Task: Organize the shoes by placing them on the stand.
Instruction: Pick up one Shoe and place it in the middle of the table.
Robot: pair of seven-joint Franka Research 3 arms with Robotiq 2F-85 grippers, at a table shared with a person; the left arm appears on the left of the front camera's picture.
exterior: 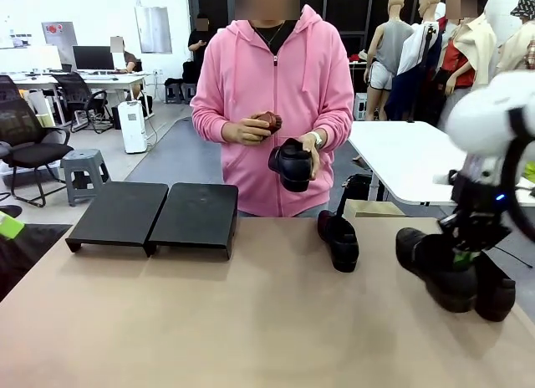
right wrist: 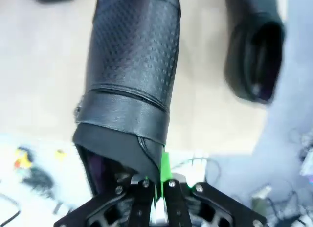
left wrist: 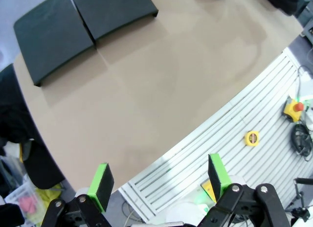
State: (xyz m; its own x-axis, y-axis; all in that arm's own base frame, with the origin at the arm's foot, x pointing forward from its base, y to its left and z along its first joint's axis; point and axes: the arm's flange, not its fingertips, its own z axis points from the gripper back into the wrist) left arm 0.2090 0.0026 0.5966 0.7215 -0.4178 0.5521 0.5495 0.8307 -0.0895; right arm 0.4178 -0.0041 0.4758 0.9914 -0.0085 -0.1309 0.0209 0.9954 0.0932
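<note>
My right gripper (exterior: 459, 256) is shut on the rim of a black shoe (exterior: 435, 269) at the table's right side; its green pads pinch the shoe's opening edge (right wrist: 157, 180), and the perforated toe (right wrist: 133, 60) points away. A second shoe (exterior: 496, 293) lies just behind it (right wrist: 254, 56). A third shoe (exterior: 338, 240) rests on the table near the person, who holds another black shoe (exterior: 292, 164) in one hand. The stand's two black platforms (exterior: 117, 212) (exterior: 194, 214) sit side by side at the back left, bare. My left gripper (left wrist: 159, 180) hangs open above the table's near edge.
The person in a pink hoodie stands at the far edge with a small brown object (exterior: 268, 120) in the other hand. Below the left gripper lie a slatted white surface, a yellow tape roll (left wrist: 252, 137) and a red stop button (left wrist: 295, 107).
</note>
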